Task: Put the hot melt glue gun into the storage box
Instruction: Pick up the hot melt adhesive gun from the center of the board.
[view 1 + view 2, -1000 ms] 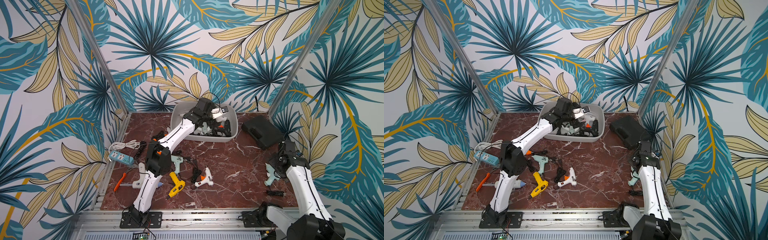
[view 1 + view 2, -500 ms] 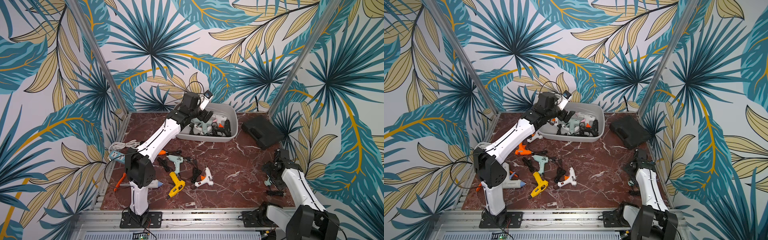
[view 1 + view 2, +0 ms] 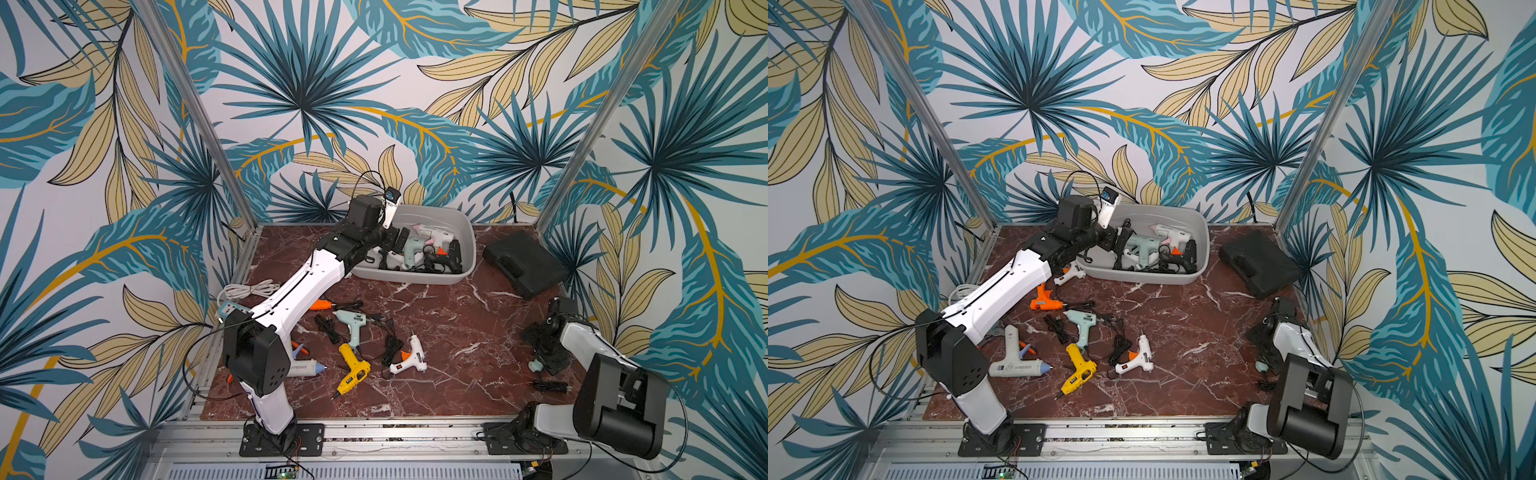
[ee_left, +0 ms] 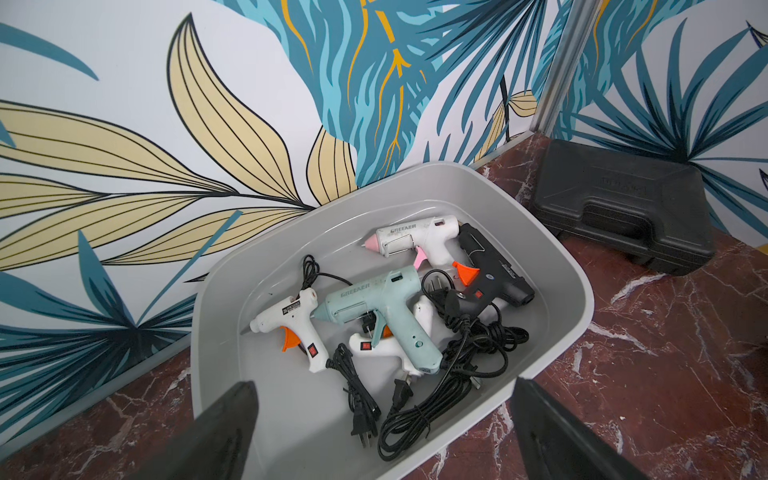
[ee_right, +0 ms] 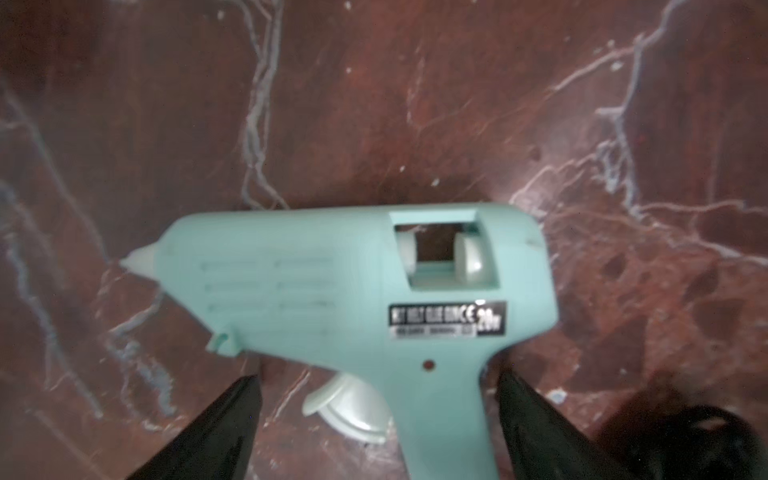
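Marble top (image 5: 415, 104) — right tool (image 5: 377, 376) agape, astride glue gun (image 5: 332, 282)

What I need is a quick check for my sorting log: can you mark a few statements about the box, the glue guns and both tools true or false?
1. The left tool is open and empty over the storage box. True.
2. A yellow glue gun lies on the table, outside the box. True.
3. The right tool straddles that yellow gun. False: its open jaws stand on either side of the handle of a teal glue gun lying on the table.
4. The storage box is empty. False: several glue guns lie in it.
5. The black case stands open. False: it is shut, beside the box.
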Motion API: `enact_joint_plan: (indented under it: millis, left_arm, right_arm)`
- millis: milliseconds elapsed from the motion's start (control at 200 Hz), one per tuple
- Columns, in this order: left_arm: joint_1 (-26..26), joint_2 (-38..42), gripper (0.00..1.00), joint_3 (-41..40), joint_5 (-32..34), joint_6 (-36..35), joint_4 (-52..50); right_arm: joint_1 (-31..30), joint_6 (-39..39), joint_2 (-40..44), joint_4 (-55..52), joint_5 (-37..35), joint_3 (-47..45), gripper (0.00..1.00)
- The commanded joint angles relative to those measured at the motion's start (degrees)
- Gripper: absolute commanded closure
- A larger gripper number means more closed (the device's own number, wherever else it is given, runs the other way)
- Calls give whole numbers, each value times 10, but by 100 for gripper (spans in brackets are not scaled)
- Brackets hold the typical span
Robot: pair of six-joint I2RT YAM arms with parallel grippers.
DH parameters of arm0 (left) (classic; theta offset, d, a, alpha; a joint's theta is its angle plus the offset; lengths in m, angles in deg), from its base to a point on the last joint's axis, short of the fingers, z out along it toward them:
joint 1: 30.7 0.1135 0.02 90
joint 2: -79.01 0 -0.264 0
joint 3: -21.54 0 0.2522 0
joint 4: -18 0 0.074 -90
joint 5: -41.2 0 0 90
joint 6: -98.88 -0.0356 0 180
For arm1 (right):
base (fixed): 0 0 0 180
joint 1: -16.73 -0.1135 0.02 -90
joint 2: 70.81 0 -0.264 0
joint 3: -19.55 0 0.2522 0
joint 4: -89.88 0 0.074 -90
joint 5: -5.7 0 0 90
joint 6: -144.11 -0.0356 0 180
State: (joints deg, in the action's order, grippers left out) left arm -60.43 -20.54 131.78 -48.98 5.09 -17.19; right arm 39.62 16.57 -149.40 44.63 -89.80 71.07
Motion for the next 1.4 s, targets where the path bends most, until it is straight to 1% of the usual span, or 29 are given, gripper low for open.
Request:
enact_joint_plan:
  millis: [0, 115, 290, 381, 391, 416, 491, 581, 711, 776, 942, 1087, 1242, 1397]
  left_arm:
    - [1, 29, 0, -14, 5, 11, 27]
    - [1, 41, 0, -29, 11, 16, 41]
    - [2, 49, 0, -49, 24, 19, 53]
    - [2, 52, 0, -61, 32, 23, 74]
    - [2, 52, 0, -62, 44, 24, 75]
    - [2, 53, 0, -65, 51, 25, 77]
    - [3, 55, 0, -74, 56, 31, 82]
    - [5, 57, 0, -84, 59, 37, 88]
    - [6, 61, 0, -95, 62, 46, 89]
    - [7, 64, 0, -100, 64, 52, 90]
    - [11, 79, 0, -118, 78, 70, 98]
    - [16, 96, 0, -147, 92, 91, 113]
    - [26, 124, 0, -192, 95, 122, 138]
    - [38, 154, 0, -241, 92, 155, 162]
  right_arm:
    - [4, 7, -15, 16, 19, 5, 14]
    - [4, 17, -16, 20, 22, 6, 26]
    - [3, 44, -9, 28, 38, 3, 52]
    - [2, 57, 18, 37, 55, -4, 65]
    - [1, 58, 21, 37, 56, -4, 66]
    - [1, 62, 30, 36, 60, -4, 71]
    - [-3, 73, 61, 31, 70, 0, 81]
    - [-8, 80, 101, 14, 71, 8, 86]
    - [-16, 87, 154, -5, 89, 17, 96]
    - [-23, 90, 178, -14, 99, 21, 100]
    - [-49, 105, 243, -28, 141, 43, 100]
    - [-101, 120, 273, -35, 168, 96, 100]
    - [-196, 144, 255, -24, 167, 185, 100]
    - [-279, 170, 190, 11, 145, 271, 100]
